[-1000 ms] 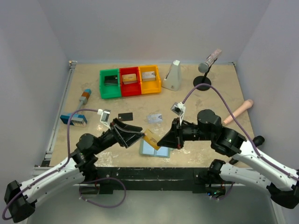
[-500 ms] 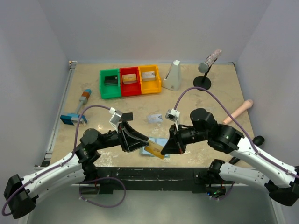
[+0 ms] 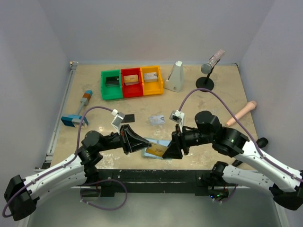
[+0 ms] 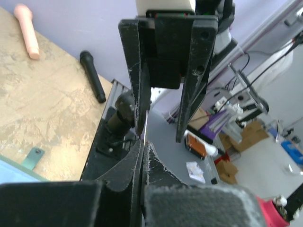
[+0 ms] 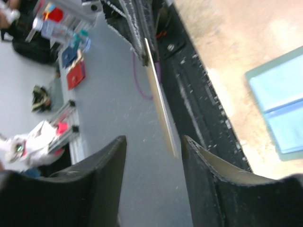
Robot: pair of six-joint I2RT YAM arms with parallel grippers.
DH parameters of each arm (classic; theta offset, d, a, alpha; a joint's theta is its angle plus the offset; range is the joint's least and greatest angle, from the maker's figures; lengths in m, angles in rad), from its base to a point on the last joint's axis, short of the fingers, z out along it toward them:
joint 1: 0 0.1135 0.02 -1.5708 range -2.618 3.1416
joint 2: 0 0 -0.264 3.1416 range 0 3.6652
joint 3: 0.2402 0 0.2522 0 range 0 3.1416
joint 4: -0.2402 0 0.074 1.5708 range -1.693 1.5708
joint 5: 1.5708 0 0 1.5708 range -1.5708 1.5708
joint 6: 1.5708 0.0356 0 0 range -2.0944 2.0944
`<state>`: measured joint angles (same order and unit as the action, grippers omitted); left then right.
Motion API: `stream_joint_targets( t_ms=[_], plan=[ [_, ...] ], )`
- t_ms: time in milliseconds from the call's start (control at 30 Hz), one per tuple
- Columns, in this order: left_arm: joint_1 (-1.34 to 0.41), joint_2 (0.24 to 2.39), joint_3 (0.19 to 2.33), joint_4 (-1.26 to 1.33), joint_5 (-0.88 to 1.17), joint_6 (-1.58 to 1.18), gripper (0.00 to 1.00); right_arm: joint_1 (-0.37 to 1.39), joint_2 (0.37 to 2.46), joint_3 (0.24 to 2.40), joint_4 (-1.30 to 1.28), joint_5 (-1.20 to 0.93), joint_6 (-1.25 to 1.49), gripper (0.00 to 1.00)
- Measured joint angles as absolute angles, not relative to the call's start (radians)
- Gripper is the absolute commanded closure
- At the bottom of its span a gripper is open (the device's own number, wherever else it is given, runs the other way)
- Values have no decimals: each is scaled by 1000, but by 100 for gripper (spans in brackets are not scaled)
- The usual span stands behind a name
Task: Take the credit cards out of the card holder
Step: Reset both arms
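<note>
Quick status from me. My left end effector (image 3: 143, 144) is pinched tight on one end of the orange-gold card (image 3: 155, 151), fingers pressed together with only that thin card between them. My right end effector (image 3: 170, 151) sits at 3 o'clock from the card with its fingers spread, one on each side of the card's free end. On the right wrist cam there's a clear gap on one side and the card runs very close to the other finger, so it's not clamping anything.

That card is out of the card holder (image 5: 279, 94), which lies open with its pale blue faces up at about 6 o'clock on the worktop (image 3: 236, 90), near the front edge. Overhead, the card sits right over it.

The silver-grey card (image 3: 156, 119) lies flat at 12 o'clock from the holder. The black card (image 3: 127, 117) is at roughly 10 o'clock, well apart from the silver one. The green bin (image 3: 112, 95), red bin (image 3: 131, 92) and yellow bin (image 3: 152, 90) sit in a row at 11 o'clock.
</note>
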<state>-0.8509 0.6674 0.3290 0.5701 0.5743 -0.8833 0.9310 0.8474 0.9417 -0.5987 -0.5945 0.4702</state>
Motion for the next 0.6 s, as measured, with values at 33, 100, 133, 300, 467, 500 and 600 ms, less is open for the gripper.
stream_joint_targets(
  t_ms=[33, 100, 133, 300, 467, 500, 600],
  plan=[
    [-851, 658, 321, 581, 555, -893, 100, 931, 826, 931, -586, -577, 480, 44],
    [-851, 624, 278, 625, 502, -921, 100, 930, 776, 897, -550, -533, 501, 44],
    [-851, 606, 249, 651, 472, -939, 100, 929, 748, 873, -527, -513, 518, 44],
    [-851, 580, 149, 755, 356, -1033, 100, 928, 659, 745, -394, -433, 609, 44],
    [-851, 614, 129, 852, 301, -1106, 100, 928, 633, 635, -257, -371, 693, 46],
    [-851, 620, 126, 873, 292, -1118, 100, 928, 637, 630, -243, -357, 705, 46],
    [-851, 625, 122, 902, 279, -1140, 100, 928, 649, 630, -196, -345, 726, 48]
  ],
)
